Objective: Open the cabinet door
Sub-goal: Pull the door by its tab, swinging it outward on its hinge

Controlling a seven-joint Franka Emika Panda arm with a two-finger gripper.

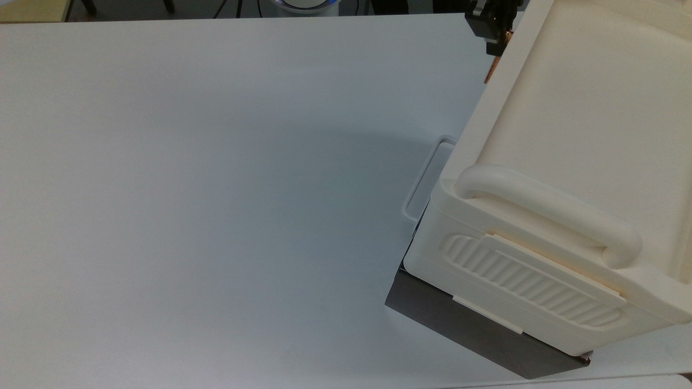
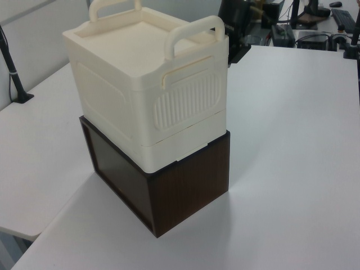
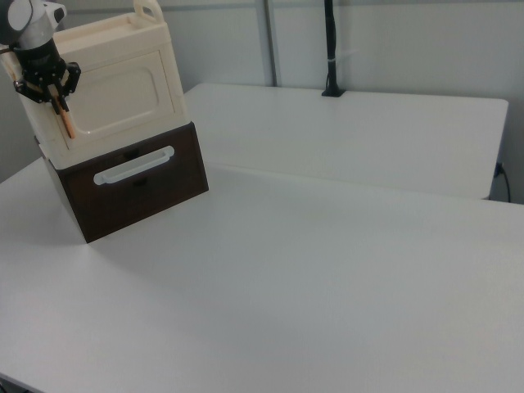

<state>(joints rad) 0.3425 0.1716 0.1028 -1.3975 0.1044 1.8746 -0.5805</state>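
Gripper grip on handle unclear

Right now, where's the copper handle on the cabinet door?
In the right view, the copper handle stands upright at the left edge of the cabinet door, with the gripper at its top end, above the dark drawer.
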